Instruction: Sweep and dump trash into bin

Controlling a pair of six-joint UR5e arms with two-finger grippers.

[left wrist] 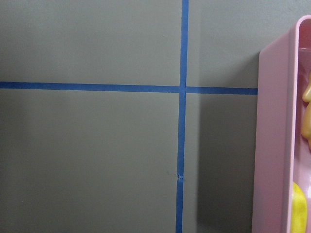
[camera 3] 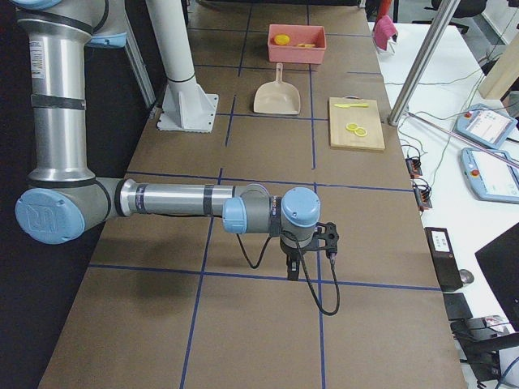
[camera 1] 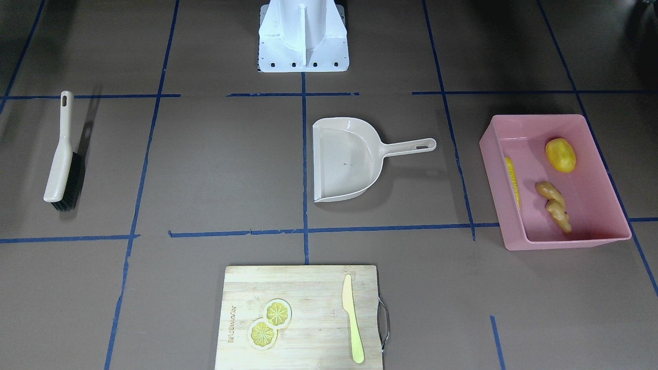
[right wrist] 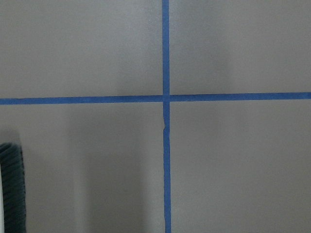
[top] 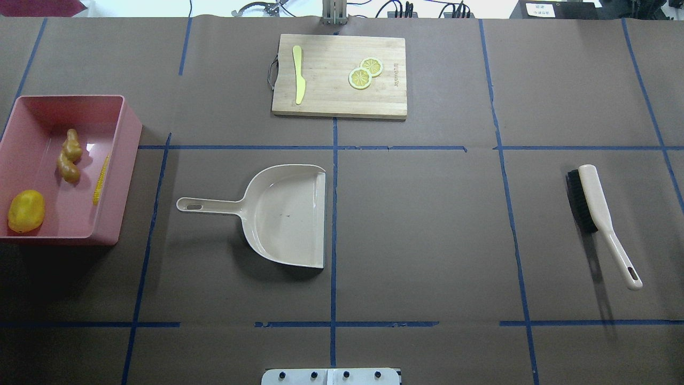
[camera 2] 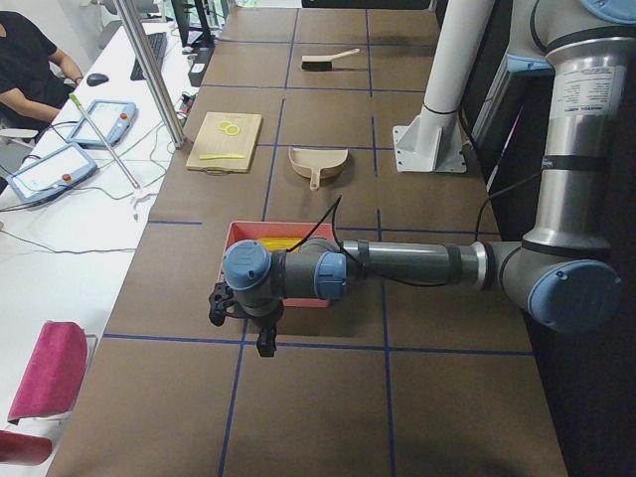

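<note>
Apparently the trash is all inside the bin. The corn cob lies along the wall nearest to the table's middle, the ginger root is beside it, and the potato-like lump sits apart in the corner near the robot. The pink bin stands at the robot's left end of the surface.

The beige dustpan lies flat near the centre and holds nothing. The hand brush rests well apart from it, on the robot's right side. On the far cutting board there are only two lemon slices and a pale yellow knife, which are not trash.

I judge that the sweeping and the dumping are done, and this moment looks like the end of the task. No next move seems needed, except perhaps to park the arms.

The left pincer hangs over the surface just beside the bin, and the right pincer hangs near the other end. Each shows only in a side view, so I cannot tell if its fingers are spread or pressed together.

The surface is brown and is divided by blue tape lines. Beside it stand white desks with teach pendants, and a seated person.
</note>
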